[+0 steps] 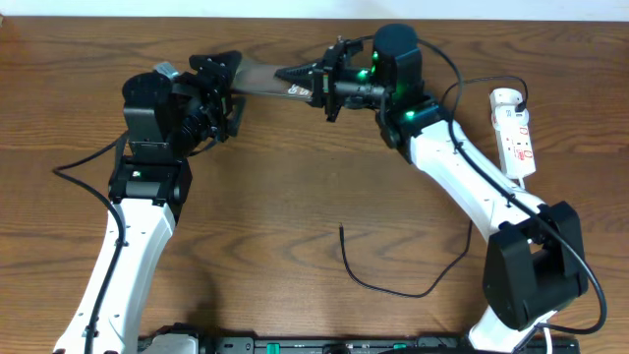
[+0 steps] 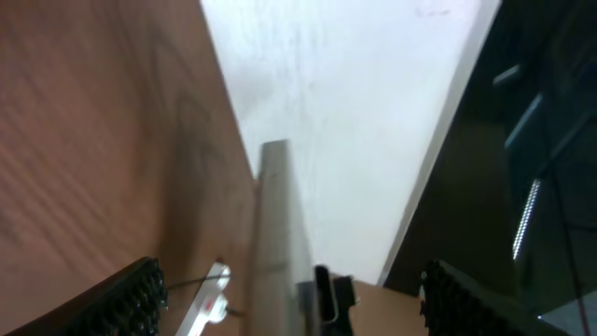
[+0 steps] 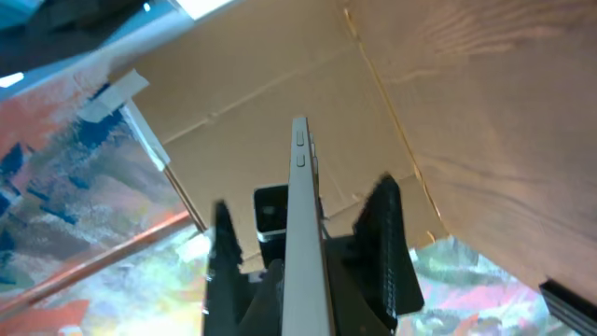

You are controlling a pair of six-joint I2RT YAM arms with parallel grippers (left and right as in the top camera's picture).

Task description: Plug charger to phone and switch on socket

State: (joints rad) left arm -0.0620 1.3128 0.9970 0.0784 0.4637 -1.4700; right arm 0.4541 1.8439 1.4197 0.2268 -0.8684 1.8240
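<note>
Overhead first: the right gripper (image 1: 298, 83) is clamped tight on one end of the phone (image 1: 263, 77), holding it roughly flat at the far side of the table (image 1: 295, 197). The left gripper (image 1: 231, 84) sits at the phone's other end, jaws spread wide, gripping nothing. The charger (image 1: 378, 283) lies loose near the front edge, its connector tip free and well apart from the phone. The socket (image 1: 515, 133) rests off to the right, beside the right arm.

Left wrist view: the phone (image 2: 277, 233) runs edge-on up the middle, clear of both fingers (image 2: 131, 294). There is room on each side.

Right wrist view: the phone (image 3: 303, 233) stands thin and straight between the fingers (image 3: 384, 243).

My read is that the phone is being presented for the plug-in, and nothing is connected yet. To do this well, the right clamp should stay firm and level. The free left hand should either close squarely on the flat faces or go for the cable, pinching just behind the tip so it cannot flex. I cannot tell which end carries the port.

The surface is brown grained wood — flat, so a thin cable will be fiddly to lift. Around it are a white wall (image 2: 354, 112), tan cardboard (image 3: 280, 103) and a brightly painted panel (image 3: 65, 159).
</note>
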